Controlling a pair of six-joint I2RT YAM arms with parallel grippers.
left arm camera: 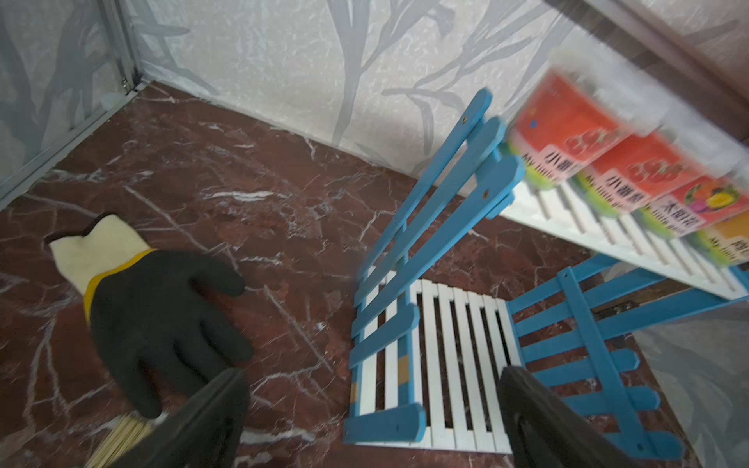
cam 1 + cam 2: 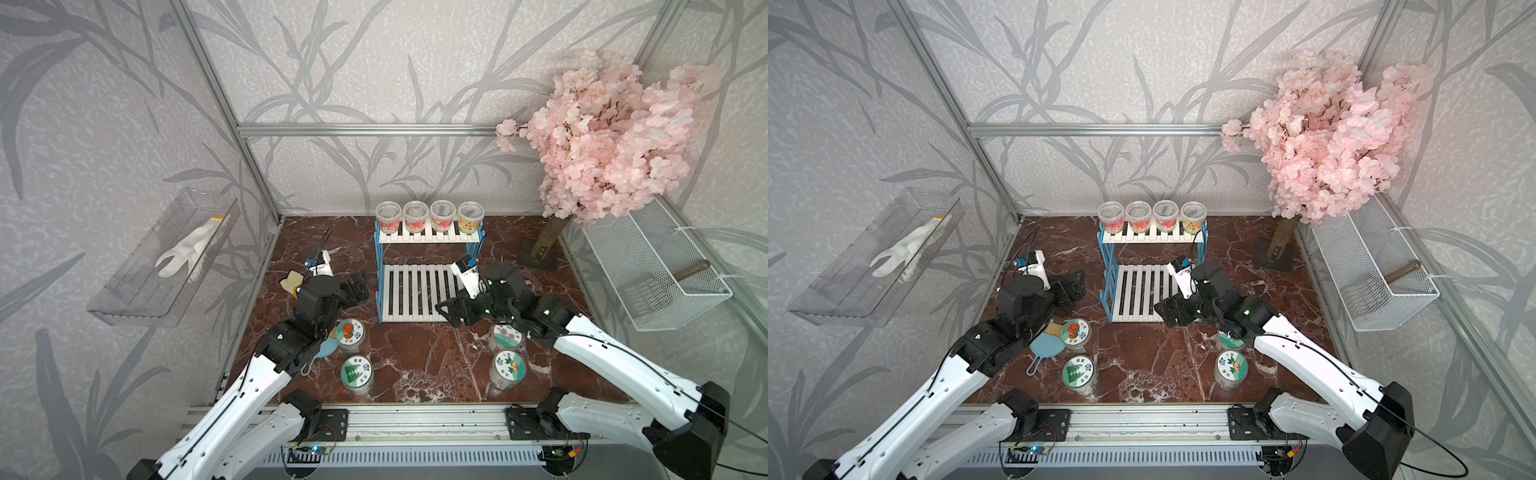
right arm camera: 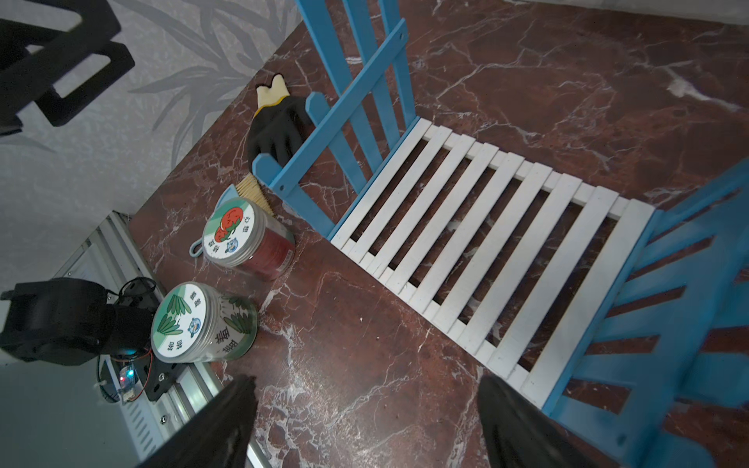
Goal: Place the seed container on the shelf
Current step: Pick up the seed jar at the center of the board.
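The shelf (image 2: 415,291) stands mid-floor, with blue picket sides and white slats; several clear seed cups (image 2: 429,216) line its top tier (image 2: 1152,237). Several lidded seed containers stand on the floor in front: a tomato-lid one (image 2: 351,330) (image 3: 229,231), a green-leaf one (image 2: 356,371) (image 3: 186,320), a flower-lid one (image 2: 505,336) and an orange-print one (image 2: 509,365). My left gripper (image 2: 353,289) (image 1: 373,381) hangs open and empty left of the shelf's lower tier (image 1: 446,364). My right gripper (image 2: 451,311) (image 3: 367,385) is open and empty over the floor at that tier's front right corner (image 3: 486,243).
A black glove (image 1: 162,320) and a blue hand brush (image 2: 326,349) lie on the floor beside my left arm. A pink blossom tree (image 2: 602,137) and a white wire basket (image 2: 652,270) stand at the right. A clear wall tray (image 2: 166,257) on the left holds a white glove.
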